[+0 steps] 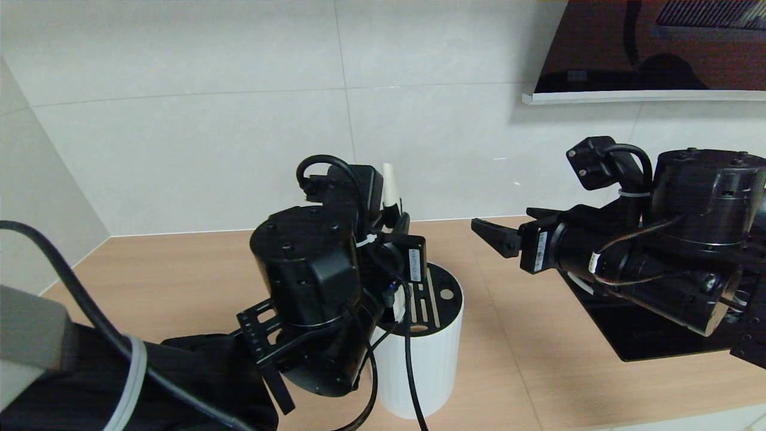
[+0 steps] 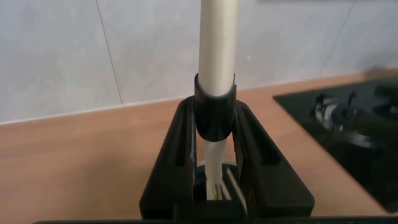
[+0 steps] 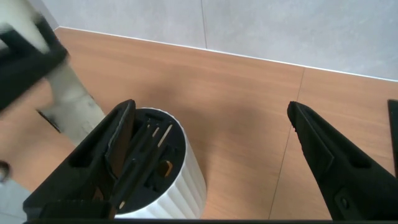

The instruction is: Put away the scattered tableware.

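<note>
The job looked to be partway done. The left gripper [image 2: 214, 124] was shut tight on a tool with a long cream handle [image 2: 217, 43], and it held that handle standing up, right over the white round holder [image 1: 431, 341]. The holder stood on the wooden counter [image 1: 179, 269], and its black top had slots [image 1: 422, 302] cut in it for such things. The low end of the tool was hidden behind the gripper, so I could not tell what kind of tool it was, or if its tip was in a slot yet. My guess was that this one piece was nearly home - it needed to go straight down into a slot and then be let go. I could not see any other tableware lying about, so I could not say how many pieces were left to do. The right gripper [image 3: 210, 111] hung a little way off to the side of the holder, with its two fingers spread wide and nothing between them. Under that arm lay a black stove [image 1: 634, 335], set into the counter. A pale tiled wall [image 1: 179, 120] stood behind it all, with a dark hood [image 1: 658, 48] up high. Nothing stood in the way of the holder - the only hard part seemed to be the thin slots, which the tool had to meet just right.
</note>
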{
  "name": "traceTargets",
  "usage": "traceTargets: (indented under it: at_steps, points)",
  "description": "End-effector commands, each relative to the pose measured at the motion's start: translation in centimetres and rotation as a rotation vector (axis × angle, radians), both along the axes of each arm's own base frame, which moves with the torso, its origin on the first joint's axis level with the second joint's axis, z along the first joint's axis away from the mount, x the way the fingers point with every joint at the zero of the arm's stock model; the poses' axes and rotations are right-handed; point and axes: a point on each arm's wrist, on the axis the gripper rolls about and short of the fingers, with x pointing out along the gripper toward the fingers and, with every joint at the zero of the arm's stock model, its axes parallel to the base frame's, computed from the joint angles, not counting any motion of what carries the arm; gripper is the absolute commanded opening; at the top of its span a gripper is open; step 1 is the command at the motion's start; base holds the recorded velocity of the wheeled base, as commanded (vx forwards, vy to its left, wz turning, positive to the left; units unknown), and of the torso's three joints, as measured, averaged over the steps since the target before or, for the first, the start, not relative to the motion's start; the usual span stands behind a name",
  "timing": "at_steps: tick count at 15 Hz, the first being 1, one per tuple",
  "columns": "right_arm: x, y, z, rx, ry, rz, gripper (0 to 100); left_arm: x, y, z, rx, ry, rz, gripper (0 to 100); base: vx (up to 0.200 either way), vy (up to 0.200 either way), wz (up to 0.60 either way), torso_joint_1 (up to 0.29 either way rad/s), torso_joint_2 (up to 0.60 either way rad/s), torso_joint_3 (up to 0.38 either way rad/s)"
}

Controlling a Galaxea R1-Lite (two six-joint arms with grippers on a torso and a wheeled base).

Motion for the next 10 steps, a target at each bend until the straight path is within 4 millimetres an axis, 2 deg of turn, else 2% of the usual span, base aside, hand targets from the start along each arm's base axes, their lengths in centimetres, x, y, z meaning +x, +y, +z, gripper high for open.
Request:
traceTargets:
  at_steps: [1,10]
  points:
    - [0.0,0.0,-0.1,-0.001,0.002,0.0,100,0.3,-0.5,-1.1,0.023,0.022,-0.003,0,0.0,0.0,0.0,0.0,0.0,0.0]
    - [0.0,0.0,-0.2,-0.003,0.005,0.002,100,0.0,-0.9,-3.8,0.1,0.081,-0.017,0,0.0,0.0,0.0,0.0,0.0,0.0]
